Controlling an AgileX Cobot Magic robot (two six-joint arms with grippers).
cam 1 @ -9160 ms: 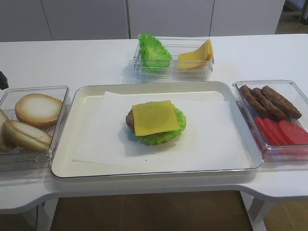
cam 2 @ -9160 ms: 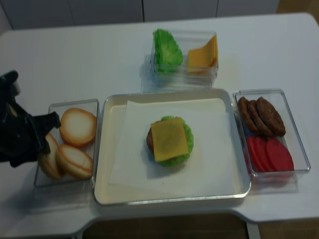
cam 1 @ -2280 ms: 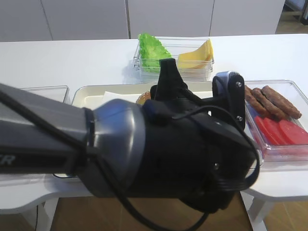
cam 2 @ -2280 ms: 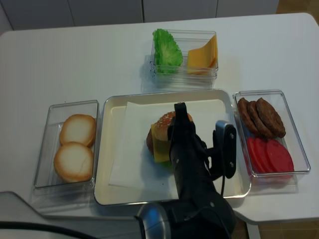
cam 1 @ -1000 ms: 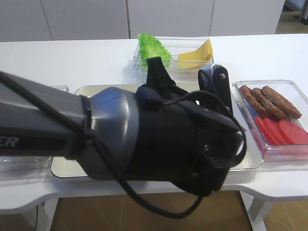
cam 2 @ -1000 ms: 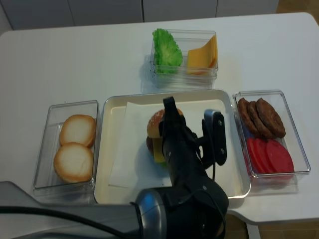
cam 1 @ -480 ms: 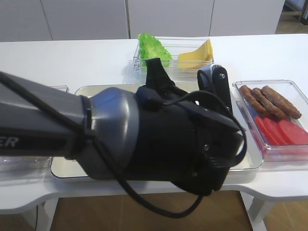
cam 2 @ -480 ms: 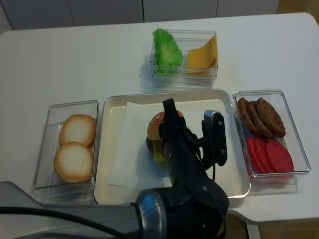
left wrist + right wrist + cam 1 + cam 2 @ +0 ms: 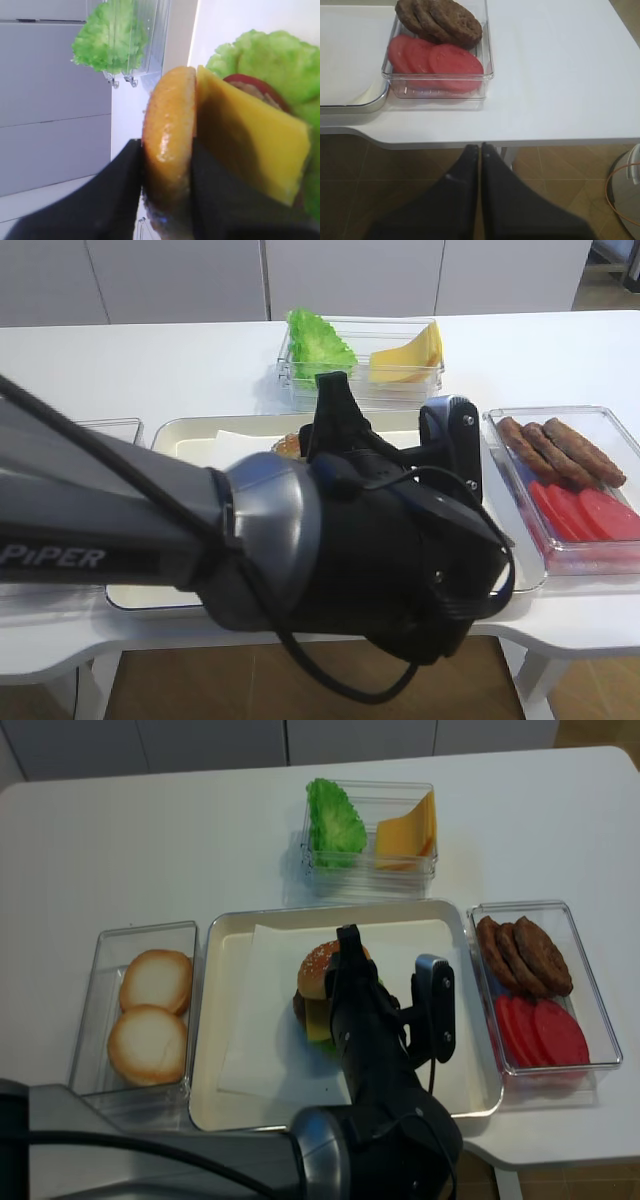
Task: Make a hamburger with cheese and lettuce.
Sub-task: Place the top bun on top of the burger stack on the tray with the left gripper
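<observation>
Hamburger (image 9: 325,995) sits mid-tray on white paper, cheese (image 9: 250,150) over lettuce (image 9: 270,60) and patty. The left gripper (image 9: 165,185) has its fingers (image 9: 117,200) clamped on the sesame bun top (image 9: 169,135), holding it on edge against the cheese. The capping step looks in hand; next the bun needs laying flat, then release. The right gripper (image 9: 480,150), fingers pressed together and empty, hangs off the worktop (image 9: 560,75) edge near the tomato box (image 9: 440,65).

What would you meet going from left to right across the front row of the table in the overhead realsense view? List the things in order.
Box of pale bun halves → metal tray → hamburger → box of patties and tomato slices.
</observation>
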